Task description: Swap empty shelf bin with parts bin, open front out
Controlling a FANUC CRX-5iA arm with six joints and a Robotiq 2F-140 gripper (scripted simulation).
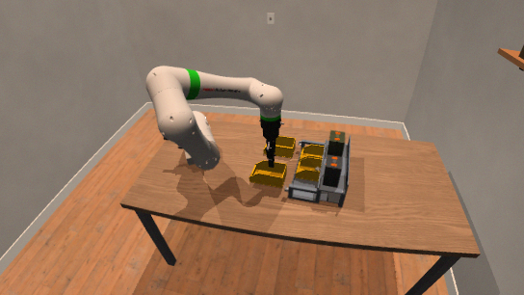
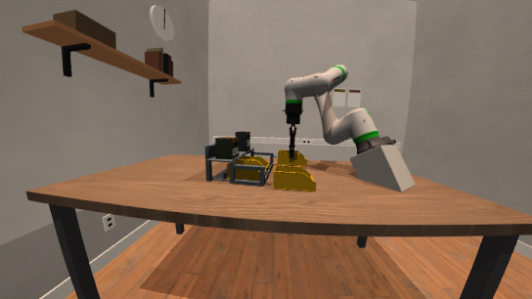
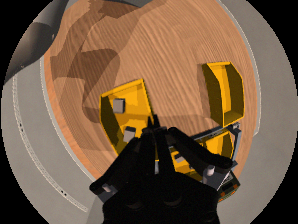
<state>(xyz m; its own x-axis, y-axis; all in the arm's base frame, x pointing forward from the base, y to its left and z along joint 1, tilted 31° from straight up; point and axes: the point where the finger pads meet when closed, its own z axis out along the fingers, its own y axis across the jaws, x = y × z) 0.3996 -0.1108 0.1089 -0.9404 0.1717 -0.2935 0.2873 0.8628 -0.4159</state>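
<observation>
A yellow open bin with grey parts point(image 1: 266, 176) point(image 2: 299, 157) point(image 3: 121, 123) sits low at the table in front of the shelf rack point(image 1: 345, 179) point(image 2: 234, 174). My gripper point(image 1: 271, 164) point(image 2: 291, 155) point(image 3: 154, 121) points straight down and is shut on that bin's thin side wall. I cannot tell if the bin touches the table. The empty yellow bin point(image 1: 284, 145) point(image 2: 293, 180) point(image 3: 222, 90) stands upright on the table beside it, apart. The rack's end slot point(image 1: 303, 194) nearest the held bin holds no bin.
Two more yellow bins point(image 1: 312, 150) point(image 1: 308, 169) sit in the rack's lower level. Dark boxes point(image 1: 334, 159) point(image 2: 226, 147) stand on its low upper board. The robot's base point(image 2: 386, 168) is on the table point(image 1: 409, 207) beside the bins.
</observation>
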